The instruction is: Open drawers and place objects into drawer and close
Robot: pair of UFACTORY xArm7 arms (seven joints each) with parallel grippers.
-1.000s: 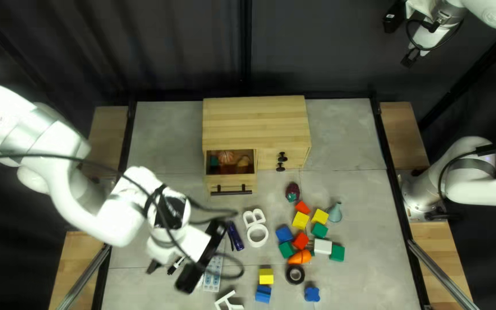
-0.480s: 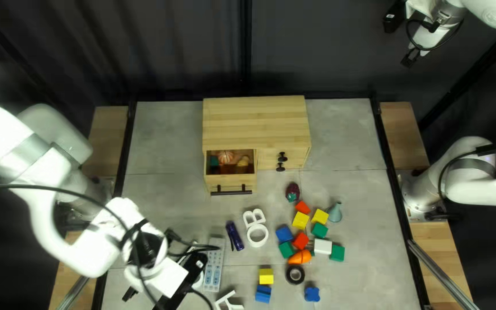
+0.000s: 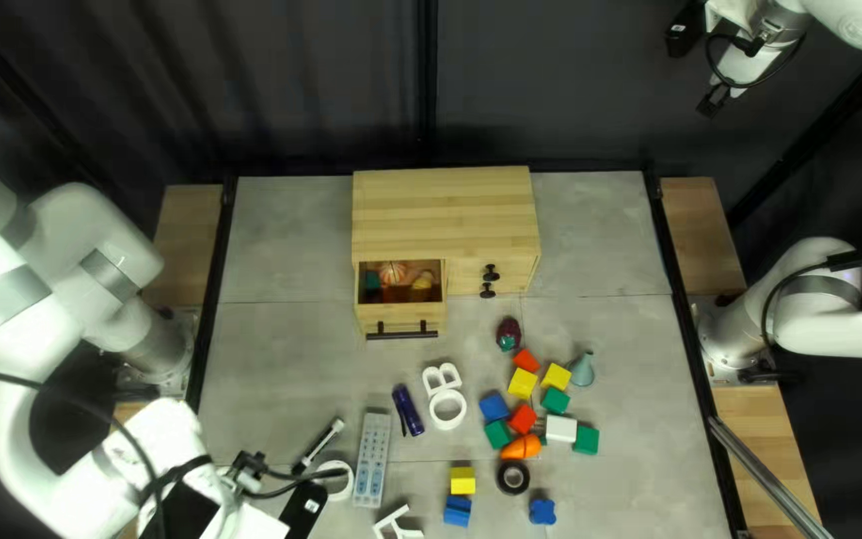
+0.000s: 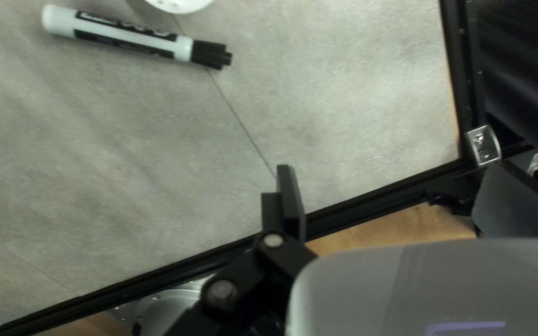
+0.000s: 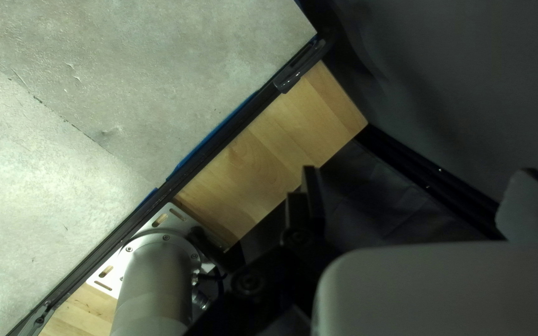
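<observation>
Tabletop (image 3: pixel 281 359) throughout, drawer (image 3: pixel 401 314) in one view

Loose on the bench (image 3: pixel 281 349) lie three yellow blocks (image 3: pixel 523 383), three green blocks (image 3: pixel 587 440), two red blocks (image 3: pixel 522 418), one marker (image 4: pixel 126 37), one black ring (image 3: pixel 503 479).

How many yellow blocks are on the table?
3: one beside the cone, one beside the red block nearest the cabinet, one near the black tape. The left arm may hide others.

A wooden cabinet (image 3: pixel 446 215) stands toward the table's (image 3: pixel 291 349) far edge, one drawer (image 3: pixel 400 316) pulled out with small things (image 3: pixel 392 272) inside. Nearer, an orange carrot (image 3: pixel 521 448) lies beside coloured blocks (image 3: pixel 523 418), near a black ring (image 3: pixel 504 487).
</observation>
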